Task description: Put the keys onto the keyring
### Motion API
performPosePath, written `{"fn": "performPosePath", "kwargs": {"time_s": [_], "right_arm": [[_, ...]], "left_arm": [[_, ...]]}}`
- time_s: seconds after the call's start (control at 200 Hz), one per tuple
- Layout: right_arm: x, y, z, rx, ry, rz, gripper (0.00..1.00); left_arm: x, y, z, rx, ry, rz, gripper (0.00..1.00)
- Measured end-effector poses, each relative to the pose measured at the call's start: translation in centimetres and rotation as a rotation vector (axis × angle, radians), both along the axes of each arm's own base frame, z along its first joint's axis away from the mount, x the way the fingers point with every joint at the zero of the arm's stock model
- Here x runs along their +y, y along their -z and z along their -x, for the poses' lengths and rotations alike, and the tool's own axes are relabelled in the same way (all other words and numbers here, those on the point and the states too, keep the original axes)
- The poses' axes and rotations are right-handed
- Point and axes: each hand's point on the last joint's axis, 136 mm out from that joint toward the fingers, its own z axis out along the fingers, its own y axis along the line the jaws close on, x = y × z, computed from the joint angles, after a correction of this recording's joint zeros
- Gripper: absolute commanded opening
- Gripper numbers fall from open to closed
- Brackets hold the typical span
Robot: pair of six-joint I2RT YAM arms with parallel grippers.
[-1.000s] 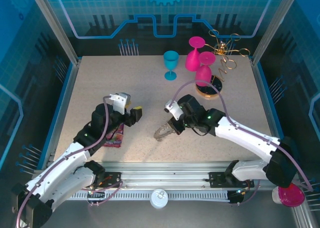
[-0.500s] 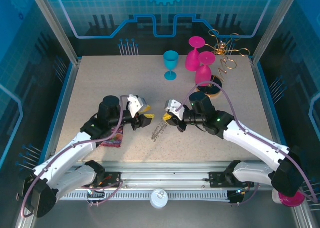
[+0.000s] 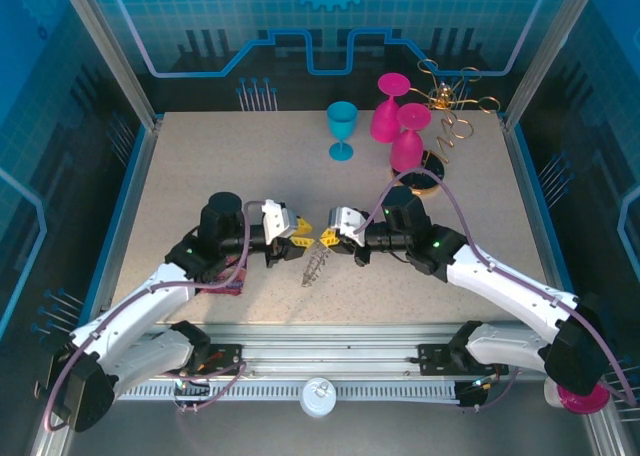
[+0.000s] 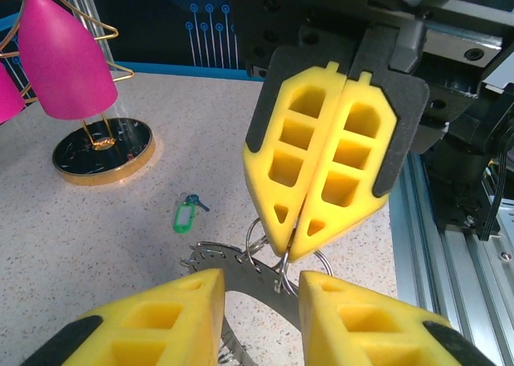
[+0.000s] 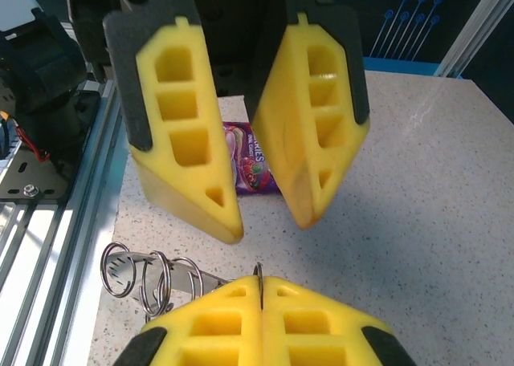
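Right gripper: jaws pressed together, pinching the rim of the keyring. The ring hangs from its tips well above the table, midway between the two arms.

Left gripper: faces the right one at close range, jaws part open with a clear gap, holding nothing. Its tips sit just above the ring's edge.

Keys: lying on the table, apart from the ring, between it and the dark stand base. None threaded yet.

Step in hand, as I judge it: the left takes a second hold on the ring.
- Close on the flat grey band, not on the wire loops, which would slip or bend.
- Grip beside the right's pinch point, not over it.
- Keep the right clamped until the left is firm.
- Leave one loop exposed for a key.
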Motion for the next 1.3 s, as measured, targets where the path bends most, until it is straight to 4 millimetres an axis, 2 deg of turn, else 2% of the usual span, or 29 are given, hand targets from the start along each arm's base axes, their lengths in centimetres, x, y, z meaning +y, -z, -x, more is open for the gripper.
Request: {"fn": "performPosePath", "kwargs": {"time_s": [0.27, 0.445, 0.8, 0.856, 0.901, 0.926, 0.986, 1.111, 1.231, 1.301], "right_arm": [[0.6, -0.3, 0.8, -0.018, -0.034, -0.014, 0.00], [0.7, -0.2, 0.8, -0.021, -0.037, -0.012, 0.00], [1.0, -0.4, 1.0, -0.034, -0.044, -0.021, 0.00], [1.0, -0.4, 1.0, -0.035, -0.043, -0.022, 0.00], [1.0, -0.5, 0.9, -0.038, -0.040, -0.024, 0.23], [1.0, -0.5, 0.9, -0.035, -0.036, -0.025, 0.33], [0.9, -0.5, 0.9, -0.041, -0.030, -0.024, 0.41], [-0.6, -1.1, 0.9, -0.065, 0.011, -0.026, 0.43], [-2.6, -2.2, 0.4, -0.137, 0.071, -0.018, 0.36], [-3.2, -2.0, 0.5, -0.177, 0.079, 0.007, 0.32]], "left_arm": [[-0.4, 0.8, 0.5, 0.001, 0.028, -0.027, 0.28], [-0.5, 1.5, 0.8, 0.005, 0.043, -0.049, 0.16], [-0.8, 2.1, 1.1, 0.025, 0.067, -0.058, 0.00], [-0.7, 2.0, 1.1, 0.024, 0.066, -0.057, 0.00], [-0.7, 1.9, 1.2, 0.020, 0.064, -0.056, 0.00], [-0.7, 1.9, 1.2, 0.013, 0.061, -0.055, 0.00], [-0.6, 1.9, 1.3, -0.014, 0.055, -0.057, 0.00], [-0.4, 1.7, 1.3, -0.098, 0.034, -0.089, 0.00], [-0.3, 1.8, 1.3, -0.195, 0.013, -0.149, 0.00], [-0.3, 2.1, 1.1, -0.245, 0.002, -0.190, 0.00]]}}
